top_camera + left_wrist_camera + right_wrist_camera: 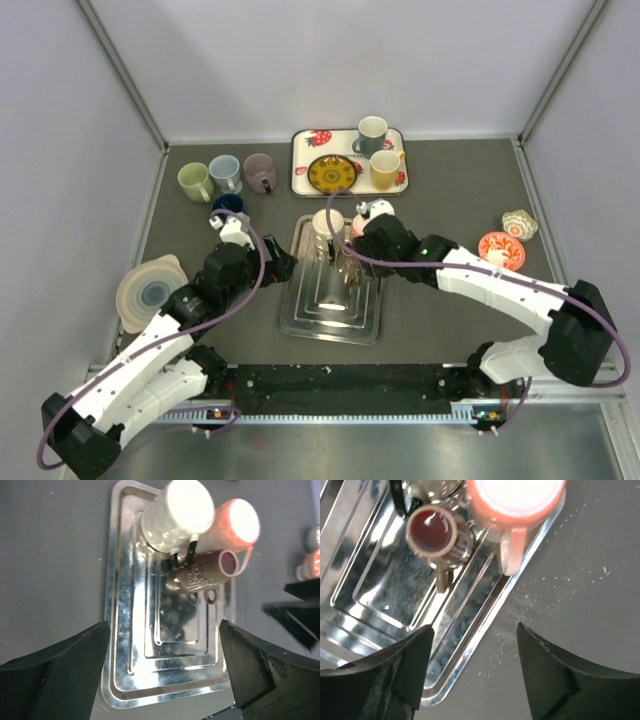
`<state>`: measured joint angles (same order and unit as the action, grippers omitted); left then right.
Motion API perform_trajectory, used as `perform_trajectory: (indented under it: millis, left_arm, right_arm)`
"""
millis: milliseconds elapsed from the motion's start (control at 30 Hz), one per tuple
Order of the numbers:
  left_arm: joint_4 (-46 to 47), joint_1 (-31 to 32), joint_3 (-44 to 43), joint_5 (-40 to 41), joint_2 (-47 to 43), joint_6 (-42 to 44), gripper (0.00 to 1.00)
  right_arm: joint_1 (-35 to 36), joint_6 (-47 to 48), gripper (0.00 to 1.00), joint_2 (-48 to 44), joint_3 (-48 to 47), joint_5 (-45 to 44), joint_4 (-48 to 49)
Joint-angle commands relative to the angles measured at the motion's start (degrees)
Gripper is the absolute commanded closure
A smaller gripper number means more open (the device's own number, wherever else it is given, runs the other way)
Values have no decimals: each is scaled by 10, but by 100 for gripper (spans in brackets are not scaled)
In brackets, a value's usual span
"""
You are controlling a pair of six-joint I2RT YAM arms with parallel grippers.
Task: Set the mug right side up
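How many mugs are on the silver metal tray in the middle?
3. A white mug stands at the far end of the tray, a pink mug right beside it, and a small brown mug just in front of them, standing upright. None seems hidden.

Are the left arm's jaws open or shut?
Open. On the left gripper, both dark fingers stand wide apart, gripping nothing; the metal tray shows between them.

I see the centre tray [330,335] on the tabletop [450,180] — three mugs [328,222] crowd its far end; behind it sits a second tray [298,165], bowls [498,248] off to the right.
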<state>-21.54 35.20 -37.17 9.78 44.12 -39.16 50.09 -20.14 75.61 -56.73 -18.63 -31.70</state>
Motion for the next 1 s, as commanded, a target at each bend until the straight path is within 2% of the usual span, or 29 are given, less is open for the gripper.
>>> perform_trajectory:
  millis: [0, 67, 167, 367, 967]
  left_arm:
    - [117, 0, 54, -61, -52, -18, 6]
    - [129, 0, 71, -74, -67, -14, 9]
    - [122, 0, 69, -80, -69, 7, 10]
    - [101, 0, 52, -93, -63, 30, 11]
    - [118, 0, 46, -129, -18, 40, 12]
  right_arm:
    - [-56, 26, 39, 28, -58, 16, 12]
    - [-75, 33, 47, 51, -78, 35, 18]
    - [-99, 62, 48, 89, -116, 77, 2]
    - [-111, 74, 39, 149, -152, 98, -25]
    - [-143, 86, 45, 221, -169, 90, -13]
